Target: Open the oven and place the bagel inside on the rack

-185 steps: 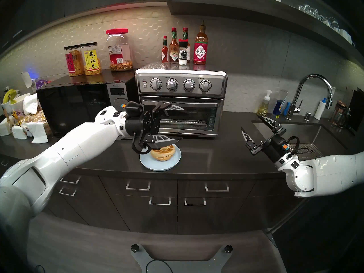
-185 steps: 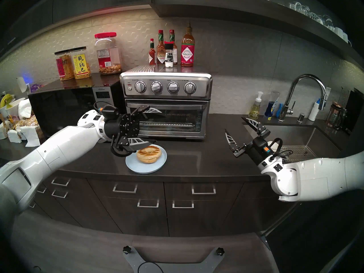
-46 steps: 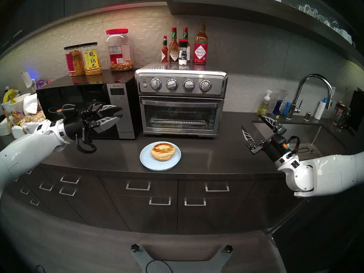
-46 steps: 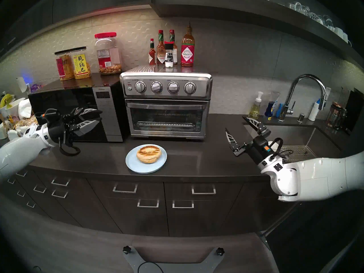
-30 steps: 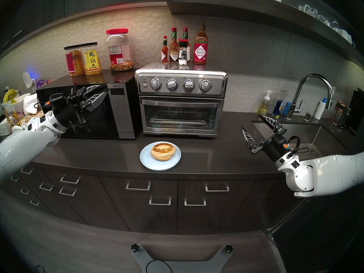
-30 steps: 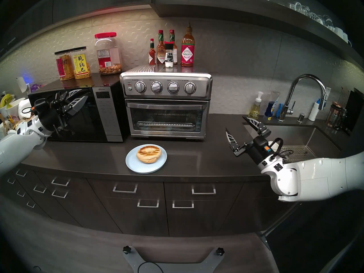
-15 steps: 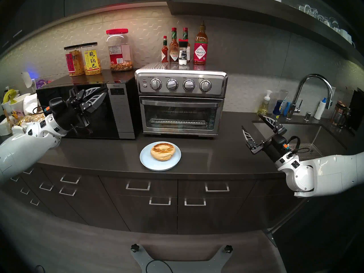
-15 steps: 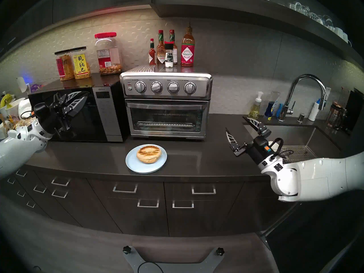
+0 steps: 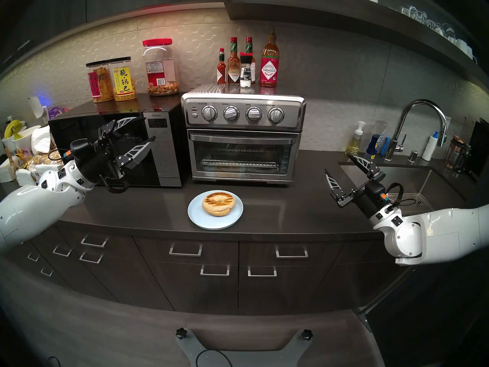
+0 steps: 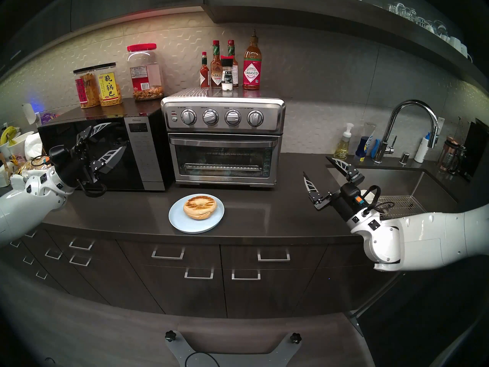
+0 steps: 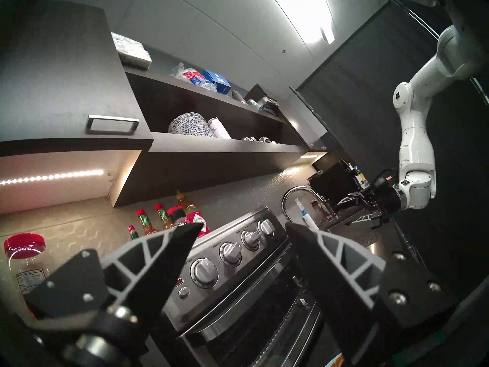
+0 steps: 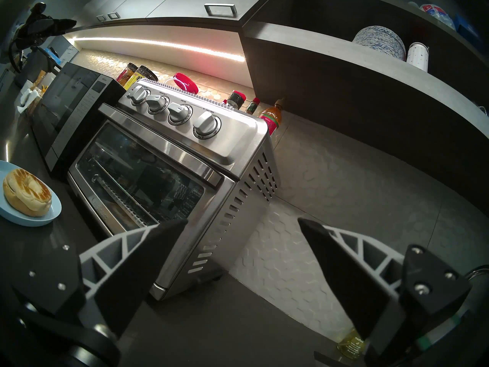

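Observation:
The stainless-steel oven (image 9: 243, 115) stands at the back of the counter with its glass door shut. The wire rack (image 9: 239, 163) shows through the glass. In front of it the bagel (image 9: 219, 203) lies on a pale blue plate (image 9: 201, 220). My left gripper (image 9: 148, 128) hangs open and empty in front of the microwave, left of the oven; the left wrist view looks between its fingers (image 11: 169, 258) at the oven (image 11: 238, 273) knobs. My right gripper (image 9: 336, 164) is open and empty above the counter right of the oven, with the bagel (image 12: 27, 193) at the left edge of its wrist view.
A black microwave (image 9: 116, 149) with snack jars (image 9: 112, 79) on top adjoins the oven's left side. Sauce bottles (image 9: 269, 62) stand on the oven. A sink (image 9: 397, 178) with a faucet (image 9: 423, 125) lies at the right. Napkins and bread bags (image 9: 39, 157) crowd the far left.
The left gripper's jaws have spread from nearly shut to open, and it has shifted slightly right and down before the microwave. The right arm, bagel and oven door are unchanged.

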### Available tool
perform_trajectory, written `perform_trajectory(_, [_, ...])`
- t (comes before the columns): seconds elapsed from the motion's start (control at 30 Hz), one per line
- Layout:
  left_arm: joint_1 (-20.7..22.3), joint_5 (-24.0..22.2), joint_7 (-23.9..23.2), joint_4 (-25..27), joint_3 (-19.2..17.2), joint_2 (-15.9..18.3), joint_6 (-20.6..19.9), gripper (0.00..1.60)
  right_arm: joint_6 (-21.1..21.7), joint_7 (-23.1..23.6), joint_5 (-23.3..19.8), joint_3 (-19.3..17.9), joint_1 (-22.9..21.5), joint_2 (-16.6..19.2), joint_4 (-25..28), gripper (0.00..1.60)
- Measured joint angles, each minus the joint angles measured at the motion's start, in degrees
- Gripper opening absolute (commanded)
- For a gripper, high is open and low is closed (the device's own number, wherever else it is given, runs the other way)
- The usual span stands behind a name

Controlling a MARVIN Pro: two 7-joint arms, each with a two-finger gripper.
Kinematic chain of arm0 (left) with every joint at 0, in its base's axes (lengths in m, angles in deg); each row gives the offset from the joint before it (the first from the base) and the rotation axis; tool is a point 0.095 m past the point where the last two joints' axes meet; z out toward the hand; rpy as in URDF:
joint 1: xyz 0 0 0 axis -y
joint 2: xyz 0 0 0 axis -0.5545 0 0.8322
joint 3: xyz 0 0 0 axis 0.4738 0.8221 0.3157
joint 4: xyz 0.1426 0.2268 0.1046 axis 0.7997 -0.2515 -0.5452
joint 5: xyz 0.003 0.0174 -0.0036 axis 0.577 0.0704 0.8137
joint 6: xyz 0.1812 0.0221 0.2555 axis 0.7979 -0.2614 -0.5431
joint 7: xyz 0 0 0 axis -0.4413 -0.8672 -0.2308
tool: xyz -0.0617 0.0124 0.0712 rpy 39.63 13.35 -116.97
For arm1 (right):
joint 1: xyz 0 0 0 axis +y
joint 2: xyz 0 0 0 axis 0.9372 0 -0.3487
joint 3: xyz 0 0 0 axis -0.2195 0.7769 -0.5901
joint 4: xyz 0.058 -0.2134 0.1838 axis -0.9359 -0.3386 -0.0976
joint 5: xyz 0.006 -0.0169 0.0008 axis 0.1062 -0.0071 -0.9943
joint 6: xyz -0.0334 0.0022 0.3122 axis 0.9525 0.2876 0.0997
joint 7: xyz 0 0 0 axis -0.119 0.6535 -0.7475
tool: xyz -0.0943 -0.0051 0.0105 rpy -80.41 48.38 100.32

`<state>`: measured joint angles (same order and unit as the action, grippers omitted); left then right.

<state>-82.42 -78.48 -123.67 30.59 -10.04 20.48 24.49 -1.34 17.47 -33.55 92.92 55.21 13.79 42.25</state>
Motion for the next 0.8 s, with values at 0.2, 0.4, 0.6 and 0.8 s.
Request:
perform_trajectory(0.2, [-1.28,-1.67,0.02,-3.45,-2.20,-1.73,0.02,1.60,0.00,0.03,0.00,0.00,-0.02,0.02,0.02,1.60])
perform_trajectory(0.4, [-3.33,-2.71,0.05,-6.12,-5.64,-3.77,0.03,1.60,0.02,0.09,-0.01,0.00,-0.05,0.05,0.05,1.60])
perform_trajectory(0.6, [-3.69,-1.81,-0.06,-4.94,-5.46,-4.13,-0.06,1.60,0.06,0.27,-0.03,0.00,-0.07,0.07,0.07,1.60])
perform_trajectory(0.8, [-4.23,-1.69,-1.63,-0.43,-4.85,-1.90,-2.48,1.60,0.12,0.46,-0.04,0.00,-0.09,0.09,0.08,1.60])
